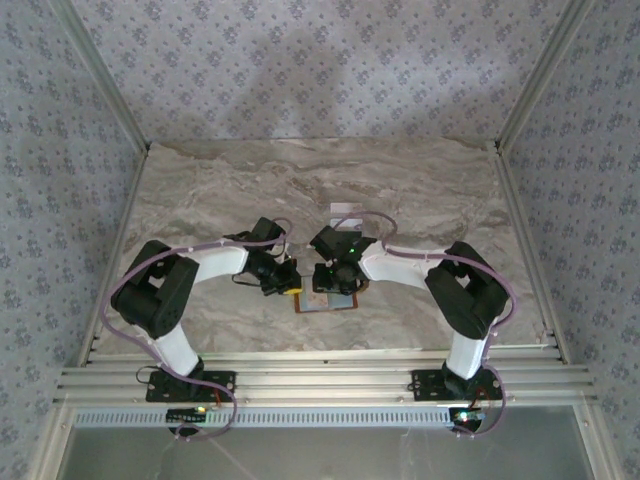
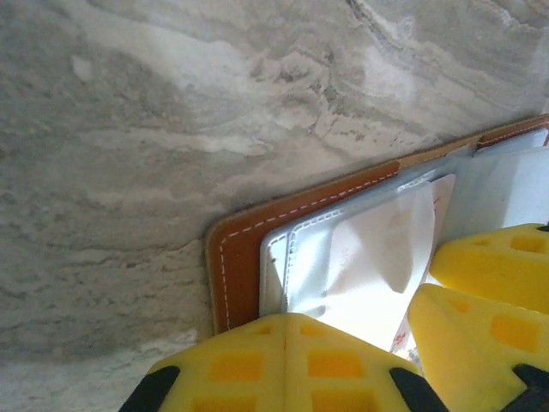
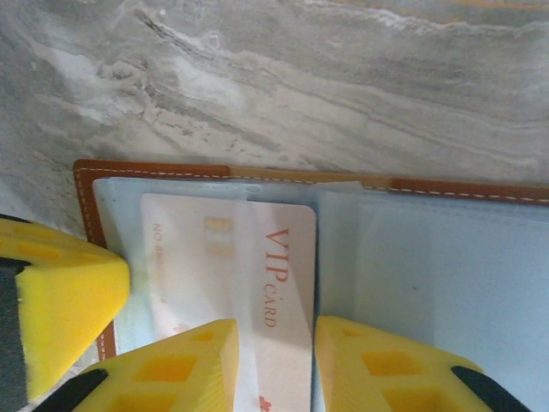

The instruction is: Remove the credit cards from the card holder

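Open and flat on the marbled bench [image 1: 200, 200], near its front middle: the card holder [image 1: 322, 304], orange-brown leather with white stitching round the edge, pale grey-blue lining facing up. Approached from both sides by the arms, left hand [image 2: 287, 322] at its left end, right hand [image 3: 277, 330] just beside that, over the same half.

From the left wrist: yellow fingers pressed together, no gap between them, tip down on the end of the card holder beside a rounded corner, just inside the stitched leather border and on the clear sleeve [image 2: 300, 257]. Close by on the right, the two yellow fingers of the right hand.

From the right wrist: fingers apart by a narrow gap, set down on the left half of the card holder as seen there, one on either side of a strip of credit card [image 3: 279, 257]. White card with orange "VIP CARD" lettering, lying flat in that half. Left part dulled under the clear sleeve, right part bare, right edge along the line between the two halves and just beside the right-hand finger. Directly under the gap. Impossible to tell pressing from mere hovering.

Farther back on the bench, well apart from the card holder: a small pale rectangle [image 1: 346, 210], too small to identify.
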